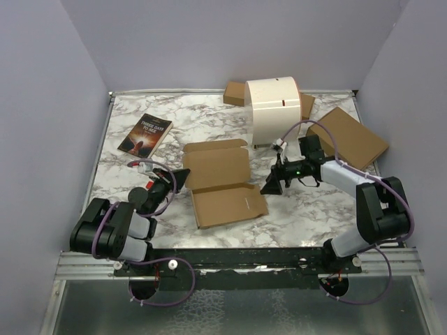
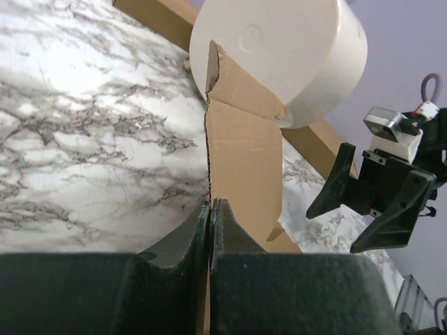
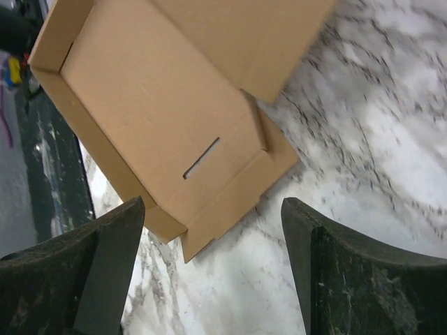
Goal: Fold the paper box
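Note:
The paper box (image 1: 223,185) lies open in the middle of the marble table, a brown die-cut mailer with its lid panel toward the back. My left gripper (image 1: 180,179) is at the box's left edge, shut on the raised lid panel, whose edge runs down between the jaws (image 2: 210,206). My right gripper (image 1: 271,185) hovers open just off the box's right edge with nothing between its fingers. In the right wrist view (image 3: 213,209) the box (image 3: 154,105) shows a slot, and its right flap lies flat on the table.
A book (image 1: 145,134) lies at the back left. A white curved cylinder (image 1: 274,110) stands at the back centre, with flat brown cardboard pieces behind it (image 1: 235,93) and at the right (image 1: 348,137). The table's near edge has a metal rail (image 1: 237,259).

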You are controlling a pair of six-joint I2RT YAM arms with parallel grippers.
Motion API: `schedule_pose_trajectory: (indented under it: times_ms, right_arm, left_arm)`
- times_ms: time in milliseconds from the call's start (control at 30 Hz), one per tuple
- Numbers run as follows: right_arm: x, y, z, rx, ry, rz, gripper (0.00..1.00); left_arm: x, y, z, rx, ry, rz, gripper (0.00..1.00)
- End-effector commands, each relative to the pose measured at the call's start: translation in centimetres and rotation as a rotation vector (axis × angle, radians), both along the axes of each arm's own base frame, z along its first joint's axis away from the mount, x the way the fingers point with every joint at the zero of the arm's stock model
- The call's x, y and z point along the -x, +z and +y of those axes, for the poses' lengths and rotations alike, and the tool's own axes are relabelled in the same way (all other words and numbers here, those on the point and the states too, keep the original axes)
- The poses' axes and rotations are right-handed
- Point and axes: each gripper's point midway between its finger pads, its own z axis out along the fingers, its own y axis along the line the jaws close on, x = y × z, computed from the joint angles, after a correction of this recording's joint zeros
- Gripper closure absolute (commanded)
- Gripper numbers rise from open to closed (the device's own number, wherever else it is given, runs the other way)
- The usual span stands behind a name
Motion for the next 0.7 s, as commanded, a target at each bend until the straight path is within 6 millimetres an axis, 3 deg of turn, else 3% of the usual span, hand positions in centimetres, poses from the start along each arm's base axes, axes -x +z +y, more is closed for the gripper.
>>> schedule_pose_trajectory:
  times_ms: [0, 67, 133, 267, 467, 667]
  right_arm:
    - [-0.9, 3.7, 1.7, -0.052, 0.167, -0.333, 0.19]
    - [-1.4, 5.1, 2.0, -0.079, 0.204, -0.482, 0.17]
    - [-0.6, 6.1, 2.4, -0.132, 0.297, -0.646, 0.15]
    - [0.3, 6.0, 2.6, -0.157, 0.378, -0.781, 0.05]
    - [-0.5, 3.6, 2.3, -0.071, 0.393, -0.715, 0.07]
    - [-1.4, 2.7, 2.4, -0.048, 0.353, -0.597, 0.15]
  left_arm:
    - [1.3, 5.3, 0.7, -0.105, 0.050, -0.338, 1.00]
    - [1.6, 5.7, 0.3, -0.160, 0.034, -0.400, 1.00]
    - [1.9, 6.2, 0.0, -0.207, 0.025, -0.454, 1.00]
    - [2.4, 6.7, -0.5, -0.253, 0.004, -0.517, 1.00]
    - [3.2, 7.1, -1.5, -0.286, -0.037, -0.575, 1.00]
    - [4.0, 7.9, -2.5, -0.283, -0.084, -0.620, 1.00]
